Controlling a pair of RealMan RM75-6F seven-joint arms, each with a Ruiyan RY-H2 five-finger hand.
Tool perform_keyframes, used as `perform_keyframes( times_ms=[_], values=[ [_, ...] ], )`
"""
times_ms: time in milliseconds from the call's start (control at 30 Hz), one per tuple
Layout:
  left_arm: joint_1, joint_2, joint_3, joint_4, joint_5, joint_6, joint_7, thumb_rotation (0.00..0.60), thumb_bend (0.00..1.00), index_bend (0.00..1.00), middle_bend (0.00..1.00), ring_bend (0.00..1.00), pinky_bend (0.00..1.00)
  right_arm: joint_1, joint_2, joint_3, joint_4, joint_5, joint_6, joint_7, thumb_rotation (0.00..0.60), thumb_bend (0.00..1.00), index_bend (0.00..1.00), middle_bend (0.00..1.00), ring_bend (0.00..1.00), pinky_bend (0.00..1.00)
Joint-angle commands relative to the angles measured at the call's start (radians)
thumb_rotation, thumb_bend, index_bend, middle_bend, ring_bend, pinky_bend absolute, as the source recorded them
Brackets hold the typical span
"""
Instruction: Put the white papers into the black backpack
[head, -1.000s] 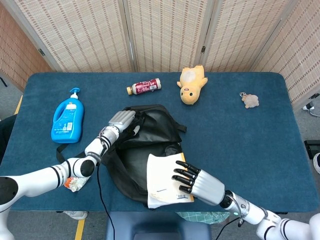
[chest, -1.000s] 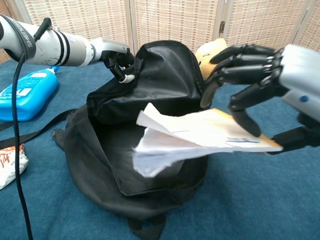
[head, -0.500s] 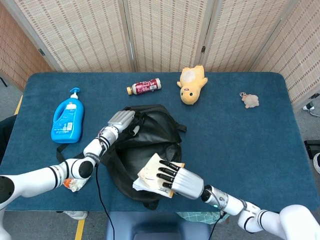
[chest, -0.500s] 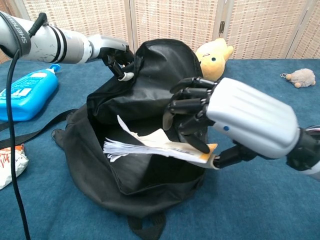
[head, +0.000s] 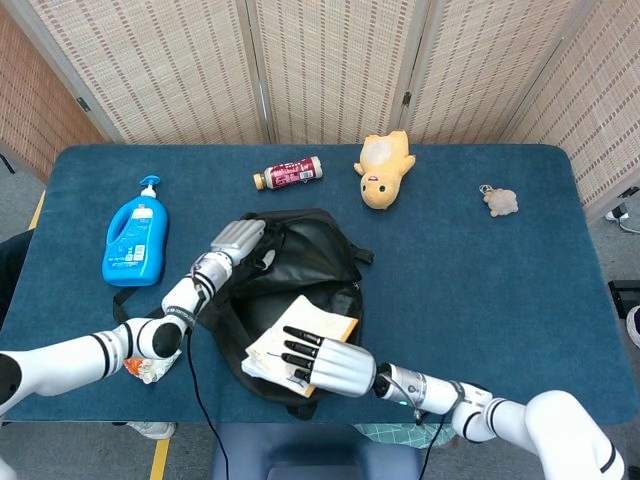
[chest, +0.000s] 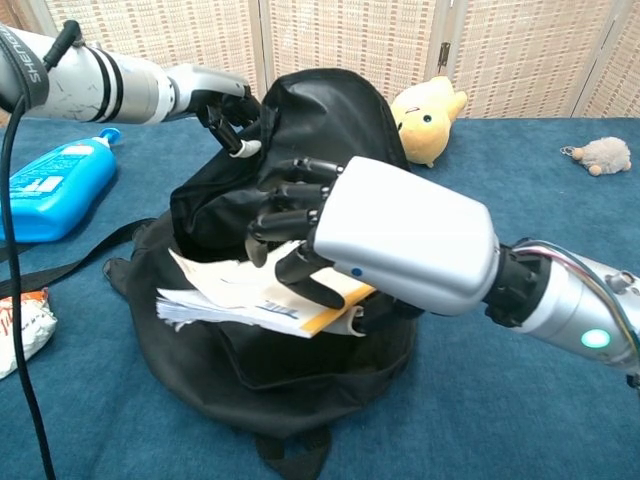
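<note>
- Lying on the blue table (head: 470, 280), your black backpack (head: 300, 260) is the biggest thing here: soft, dark, slumped, with its mouth gaping towards you and a strap trailing off its left side.
- Your left hand (chest: 225, 100) grips the upper rim of the backpack's opening and holds that flap lifted, as the chest view shows.
- Your right hand (chest: 400, 235) grasps the white papers (chest: 235, 300) from above, dark fingers (chest: 290, 225) pressed onto the top sheet, the thumb underneath hidden from you.
- The papers are a loose, slightly fanned stack with ragged, curled white edges at the left end and a yellow-orange sheet or cover showing at the right and underneath; a little dark print sits on the top sheet.
- The stack lies level across the backpack's open mouth, its left end over the dark interior; you cannot tell whether it rests on the lining.
- Inside the backpack you see only dark lining below the papers.
- Beyond the backpack: a blue pump bottle (head: 135, 238) lying on the left, a yellow plush toy (head: 383, 168), a small red-labelled bottle (head: 288, 173) on its side, a crumpled wrapper (head: 147, 368) at the near left edge, and a tiny plush keychain (head: 499, 200) far right.
</note>
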Motion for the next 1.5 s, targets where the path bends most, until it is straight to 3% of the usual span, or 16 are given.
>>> perform_keyframes(
  times_ms=[33, 233, 1000, 1500],
  values=[
    [0.002, 0.002, 0.001, -0.001, 0.001, 0.002, -0.003, 0.6, 0.6, 0.56, 0.28, 0.18, 0.04, 0.029, -0.001, -0.001, 0.003, -0.01, -0.004, -0.014, 0.6, 0.36, 0.79, 0.42, 0.31, 0.19],
    [0.008, 0.009, 0.003, -0.005, 0.007, 0.002, -0.012, 0.6, 0.6, 0.56, 0.28, 0.18, 0.04, 0.05, 0.001, -0.025, 0.03, 0.001, -0.022, -0.005, 0.6, 0.36, 0.79, 0.42, 0.31, 0.19],
    [0.015, 0.038, 0.001, -0.038, 0.031, 0.007, -0.034, 0.6, 0.6, 0.56, 0.28, 0.18, 0.04, 0.091, -0.108, -0.061, 0.382, 0.119, -0.091, 0.047, 0.6, 0.36, 0.79, 0.42, 0.33, 0.19],
    [0.017, 0.05, 0.0, -0.053, 0.034, 0.012, -0.043, 0.6, 0.6, 0.56, 0.28, 0.18, 0.04, 0.128, -0.208, -0.062, 0.457, 0.165, -0.059, 0.004, 0.6, 0.36, 0.79, 0.42, 0.33, 0.18]
  ],
)
